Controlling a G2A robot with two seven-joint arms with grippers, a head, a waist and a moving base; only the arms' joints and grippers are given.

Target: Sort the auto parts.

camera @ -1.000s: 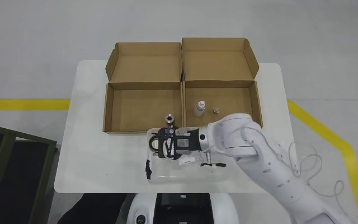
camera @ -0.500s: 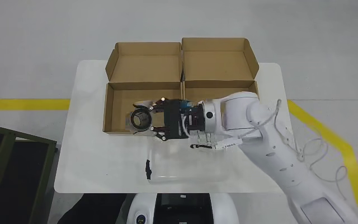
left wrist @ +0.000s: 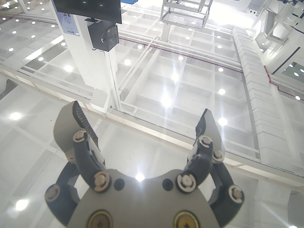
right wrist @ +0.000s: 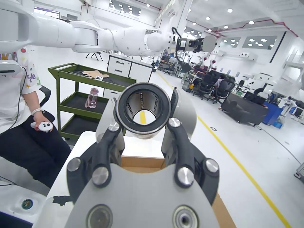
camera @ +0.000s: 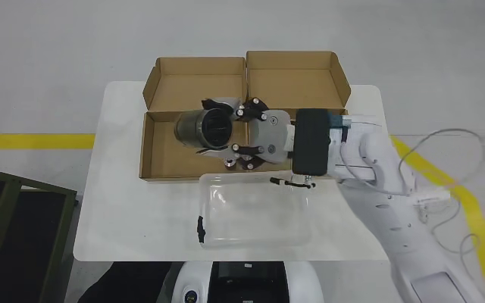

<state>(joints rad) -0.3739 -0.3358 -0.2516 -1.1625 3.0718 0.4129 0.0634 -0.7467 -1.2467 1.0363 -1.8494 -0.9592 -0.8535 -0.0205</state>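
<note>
Top view: a bearing sleeve [camera: 198,129] is held clamped across its width by the right gripper [camera: 223,129], above the left cardboard box [camera: 151,155] in the upper centre of the frame. The sleeve lies on its side, its open end turned toward the frame's right. A right cardboard box [camera: 333,125] is set just beside the first, and a clear tray [camera: 254,242] is placed on the table [camera: 114,189] below both.

In the right wrist view the sleeve [right wrist: 142,129] is seen end-on at centre frame, its bore open and ridged inside, with the right gripper [right wrist: 144,100] closed firmly on either flank. In the left wrist view the left gripper [left wrist: 141,110] is spread wide, aimed at the ceiling, with nothing between its toothed pads.

The sleeve is judged to be steel: rigid, heavy for its bulk, and smooth enough on its curved wall to slip or roll. It appears to be gripped near one end, so sagging of the free end is a risk. A hold across the diameter nearer mid-length would be steadier, and it is best set down low inside the box, not dropped.
</note>
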